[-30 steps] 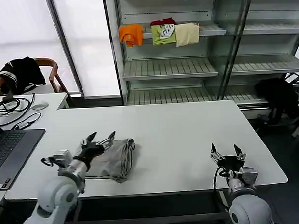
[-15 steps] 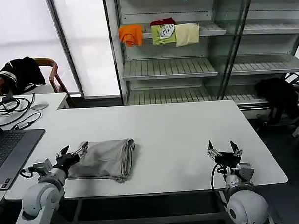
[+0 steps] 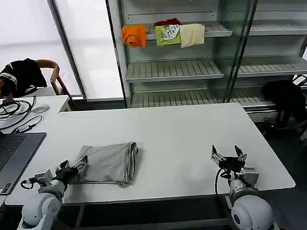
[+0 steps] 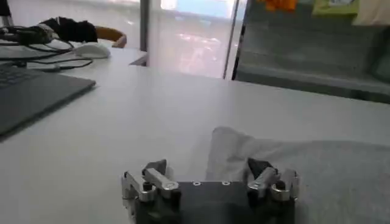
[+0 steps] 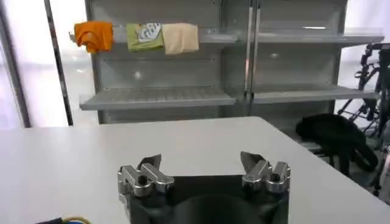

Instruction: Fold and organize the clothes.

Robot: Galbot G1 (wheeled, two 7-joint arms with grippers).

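A folded grey-taupe shirt [image 3: 110,163] lies on the white table [image 3: 179,134], left of centre near the front edge. My left gripper [image 3: 74,165] hovers open at the shirt's left edge, off the cloth. From the left wrist the shirt [image 4: 317,167] spreads just ahead of that gripper [image 4: 207,170], nothing between the fingers. At the table's front right my right gripper [image 3: 226,154] stands open over bare tabletop; the right wrist view shows this gripper [image 5: 201,163] holding nothing.
A laptop [image 3: 11,150], cables and a mouse [image 3: 41,109] sit at the far left. Behind the table a metal shelf unit [image 3: 192,68] carries orange [image 3: 134,35], green and cream garments. Black garments lie on a chair [image 3: 23,74] and at the right [image 3: 286,97].
My left gripper has drawn back off the shirt toward the table's front left and dropped lower. The shirt lies flat where it was. The right gripper has barely shifted.
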